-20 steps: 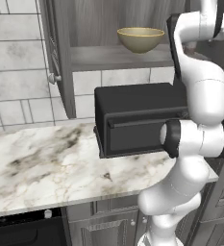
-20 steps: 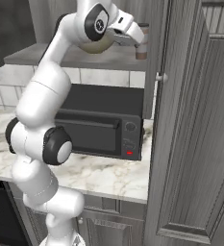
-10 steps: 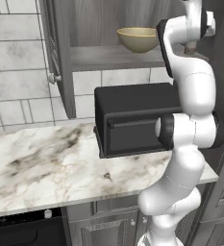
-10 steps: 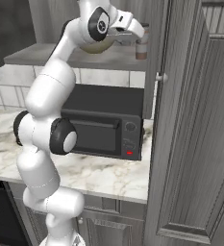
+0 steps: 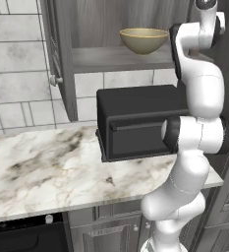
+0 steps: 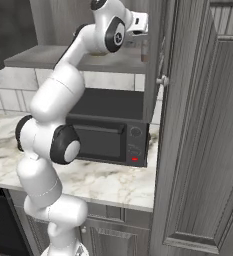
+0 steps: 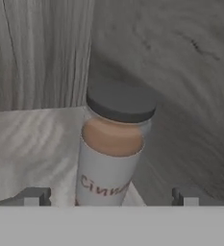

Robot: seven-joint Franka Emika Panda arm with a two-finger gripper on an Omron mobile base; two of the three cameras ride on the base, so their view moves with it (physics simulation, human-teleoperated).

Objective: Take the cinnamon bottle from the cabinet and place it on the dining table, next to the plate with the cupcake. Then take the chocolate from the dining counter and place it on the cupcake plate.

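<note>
White arm rises from lower right of left base view, lower left of right base view, elbow bent, reaching to top of frame. Gripper (image 7: 111,197) jaws wide apart, fingertips (image 7: 34,196) at bottom left and bottom right of hand view.

Tan bowl (image 5: 144,40) on shelf; black microwave (image 5: 138,121) on marble counter (image 5: 47,170).

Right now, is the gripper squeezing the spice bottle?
No, the gripper is open, its fingertips standing wide apart on either side of the cinnamon bottle.
</note>
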